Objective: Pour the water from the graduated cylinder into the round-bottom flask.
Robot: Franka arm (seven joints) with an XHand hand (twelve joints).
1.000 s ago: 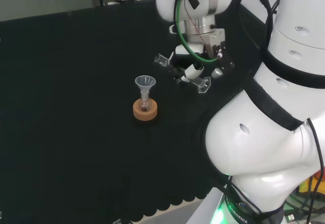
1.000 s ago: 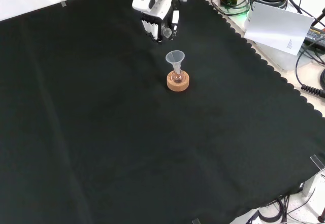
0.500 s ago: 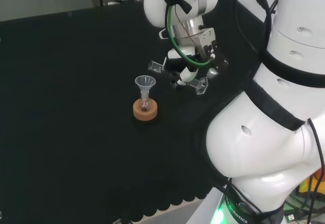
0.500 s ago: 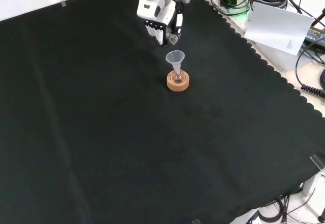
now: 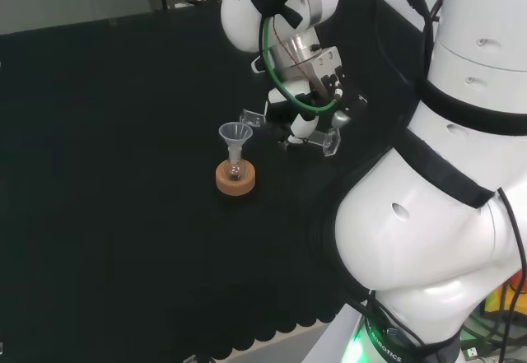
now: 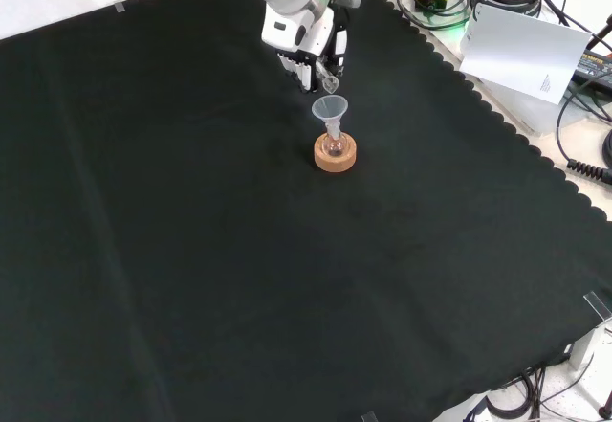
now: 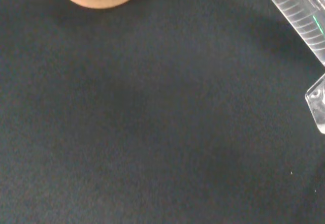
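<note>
Cylinder: I am holding the clear ribbed plastic graduated cylinder (image 5: 290, 129) nearly level, its mouth just beside the clear funnel (image 5: 235, 135).
Hand: the black and white hand (image 5: 306, 114) is curling round its middle.
Handling: I am judging it light, stiff, slippery; mid-barrel hold suits.
Flask: the small round-bottom glass flask (image 5: 235, 168) is sitting under the funnel in the cork ring (image 5: 235, 180).

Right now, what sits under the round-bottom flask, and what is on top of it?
A cork ring holds the round-bottom flask on the black cloth. A clear funnel stands in its neck. The flask's underside is hidden inside the ring.
</note>
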